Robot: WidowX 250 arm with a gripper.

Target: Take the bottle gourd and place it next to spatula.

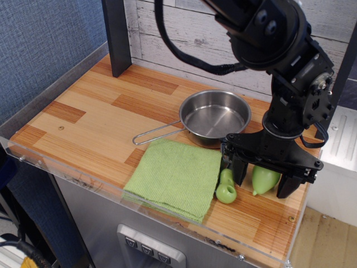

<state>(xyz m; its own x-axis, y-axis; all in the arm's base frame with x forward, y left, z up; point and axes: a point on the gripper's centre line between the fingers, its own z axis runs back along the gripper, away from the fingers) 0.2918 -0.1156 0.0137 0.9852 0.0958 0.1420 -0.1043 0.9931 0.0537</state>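
Observation:
The light green bottle gourd [264, 178] lies on the wooden table at the front right, just right of the spatula. Only the spatula's bright green handle with its ring [226, 190] shows; its grey blade is hidden behind the gripper. My black gripper [263, 180] hangs low over the gourd with a finger on each side. A gap shows between the left finger [239, 170] and the gourd, so the gripper is open.
A steel pan [215, 117] with a wire handle sits behind the spatula. A green cloth [175, 176] lies left of the spatula at the front. A dark post [117, 36] stands at the back left. The table's front right corner [290, 220] is close by.

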